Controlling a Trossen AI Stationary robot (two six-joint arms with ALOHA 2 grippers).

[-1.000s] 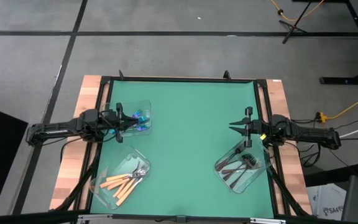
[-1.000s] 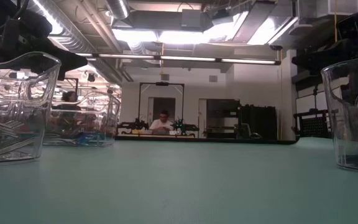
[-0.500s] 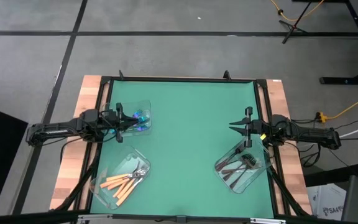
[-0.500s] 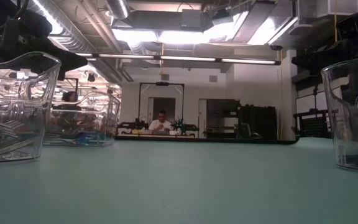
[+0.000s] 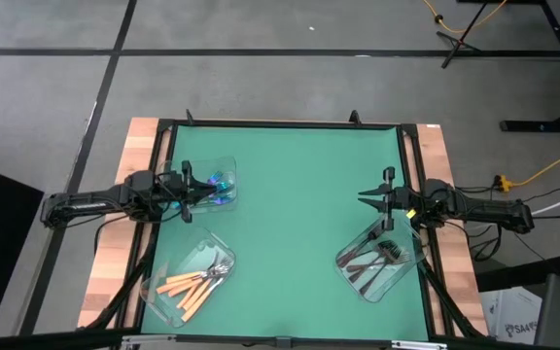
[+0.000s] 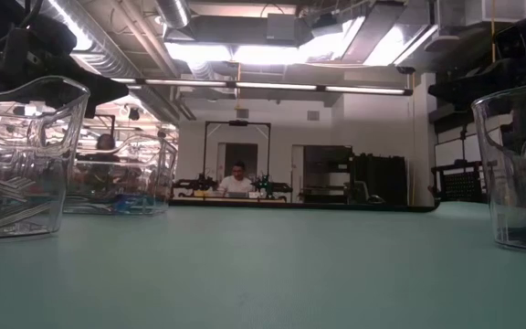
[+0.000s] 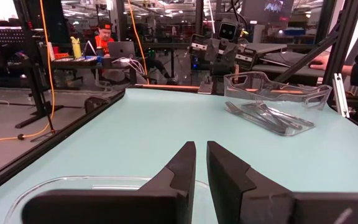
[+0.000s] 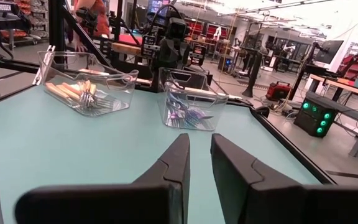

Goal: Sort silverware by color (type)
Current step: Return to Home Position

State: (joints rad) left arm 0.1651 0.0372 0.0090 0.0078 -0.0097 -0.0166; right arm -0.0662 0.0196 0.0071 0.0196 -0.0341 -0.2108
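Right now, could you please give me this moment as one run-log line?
left gripper: shut, empty, over blue-fork tray | right gripper: shut, empty | orange forks, dark forks: in separate trays

Green worktop (image 5: 290, 194), a wooden strip (image 5: 113, 253) down its left side. Three clear trays stand on it, well apart: far-left tray (image 5: 220, 162), near-left tray (image 5: 202, 245), right tray (image 5: 369, 292). Grey floor (image 5: 261, 87) around it, crossed by dark lines. Orange cable (image 5: 548, 167) runs off to the right. Low view: a person (image 6: 237, 181) at a distant bench, apparently seated, too small to confirm. Left wrist view: laptop (image 7: 122, 50) on a desk beyond.
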